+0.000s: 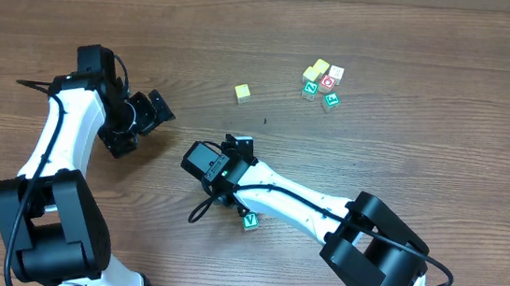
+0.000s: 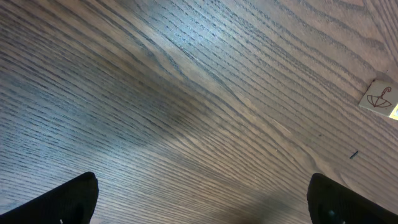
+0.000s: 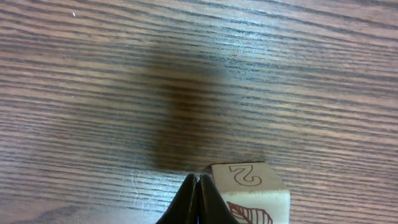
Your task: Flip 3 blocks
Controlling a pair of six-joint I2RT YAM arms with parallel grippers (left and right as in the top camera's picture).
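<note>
While the left tool (image 1: 144, 123) gapes, the right tool (image 3: 198, 186) is clenched empty beside one white block (image 3: 252, 190).

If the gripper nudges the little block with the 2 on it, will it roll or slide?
The block is a flat-sided cube resting flat, so it would probably slide or tip over one edge, not roll. It looks wooden and small, so likely stiff and light.

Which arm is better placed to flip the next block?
Probably right. The right gripper is shut, its tip right beside the block marked 2. The left gripper is open over bare table, with the umbrella block only at the edge of its view.
</note>
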